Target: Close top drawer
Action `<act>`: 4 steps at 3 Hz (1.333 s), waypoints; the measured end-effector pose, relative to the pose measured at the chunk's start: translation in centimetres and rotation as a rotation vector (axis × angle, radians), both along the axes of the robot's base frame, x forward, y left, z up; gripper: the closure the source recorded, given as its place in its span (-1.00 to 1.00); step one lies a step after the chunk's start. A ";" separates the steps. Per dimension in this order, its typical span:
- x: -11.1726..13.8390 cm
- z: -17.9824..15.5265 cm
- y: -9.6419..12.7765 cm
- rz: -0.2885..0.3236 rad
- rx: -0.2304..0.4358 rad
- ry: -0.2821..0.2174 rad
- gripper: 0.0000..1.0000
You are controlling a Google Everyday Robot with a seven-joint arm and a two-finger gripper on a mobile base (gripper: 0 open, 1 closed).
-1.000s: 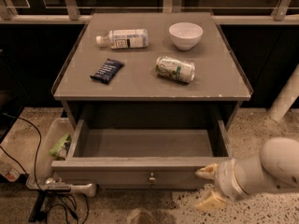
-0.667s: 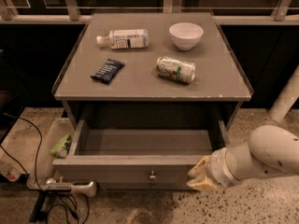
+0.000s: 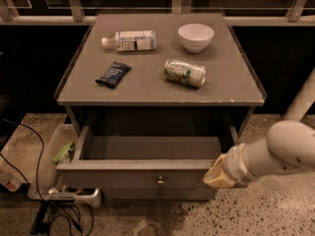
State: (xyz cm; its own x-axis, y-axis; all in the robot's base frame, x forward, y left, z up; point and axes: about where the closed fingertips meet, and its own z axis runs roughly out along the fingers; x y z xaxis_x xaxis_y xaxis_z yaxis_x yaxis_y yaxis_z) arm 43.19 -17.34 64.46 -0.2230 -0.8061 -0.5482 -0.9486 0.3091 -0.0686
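The top drawer (image 3: 123, 177) of the grey cabinet stands pulled out. Its inside looks empty, and the small round knob (image 3: 160, 182) sits at the centre of its flat front. My gripper (image 3: 217, 174), on the white arm (image 3: 280, 151) coming in from the right, is at the right end of the drawer's front panel, level with its top edge and against or just beside it. Only the lower part of a lower drawer front (image 3: 160, 194) shows beneath.
On the cabinet top (image 3: 147, 90) lie a plastic bottle (image 3: 130, 40), a white bowl (image 3: 196, 37), a can on its side (image 3: 185, 73) and a dark snack packet (image 3: 112, 74). A white tub (image 3: 51, 163) and cables (image 3: 29, 146) are on the floor at left. A white pole (image 3: 301, 104) stands at right.
My arm has moved a short way at the same height, bringing the gripper from the lower right of the drawer front to the drawer's right front corner. The drawer stays open.
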 end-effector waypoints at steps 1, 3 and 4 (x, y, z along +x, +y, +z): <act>0.3 0.1 -0.3 -0.008 -0.005 -0.005 1.00; 0.3 0.1 -0.2 -0.008 -0.005 -0.005 0.15; 0.3 0.1 -0.3 -0.008 -0.005 -0.005 -0.32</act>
State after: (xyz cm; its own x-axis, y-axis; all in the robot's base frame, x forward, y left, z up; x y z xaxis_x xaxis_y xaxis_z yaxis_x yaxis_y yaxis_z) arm 43.50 -17.60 64.60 -0.2267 -0.8072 -0.5451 -0.9456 0.3164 -0.0752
